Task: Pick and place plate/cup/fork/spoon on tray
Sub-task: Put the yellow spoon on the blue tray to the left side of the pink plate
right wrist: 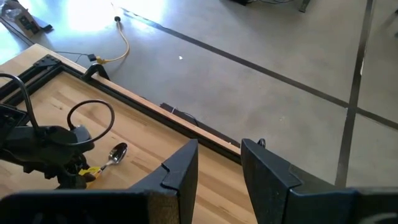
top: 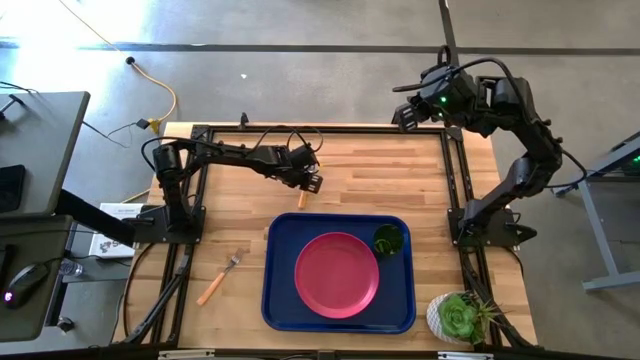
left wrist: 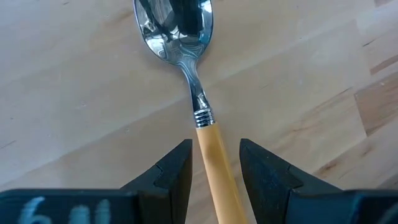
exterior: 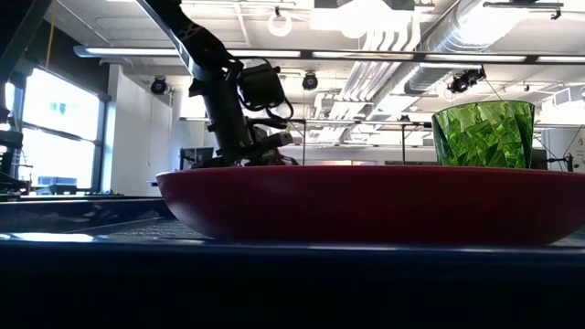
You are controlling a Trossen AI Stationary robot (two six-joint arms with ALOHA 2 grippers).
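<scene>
High view: the left end effector (top: 311, 183) hangs low over the desk (top: 400, 175), just off the tray (top: 280, 300) at about 1 o'clock from its far-left corner. The spoon's (top: 301, 199) orange handle end pokes out beneath it, pointing toward 6 o'clock. The plate (top: 336, 274) and the cup (top: 388, 240) already sit on the tray; the fork (top: 217, 279) lies on the desk at 9 o'clock from the tray. The right end effector (top: 408, 116) waits well apart at the desk's far edge — the left arm is clearly the nearer one.

Low view: the left arm reaches down behind the plate's rim; the spoon itself is hidden.

Left wrist view: this settles it. The spoon's handle runs straight between the two fingers (left wrist: 171, 177), its long axis in line with the reach, bowl pointing away at 12 o'clock. The fingers stand apart, one on each side of the handle, not yet pressing it — closing them looks like the next step.

Right wrist view: its own fingers are parted on nothing, and the spoon shows far off beside the other arm.
</scene>
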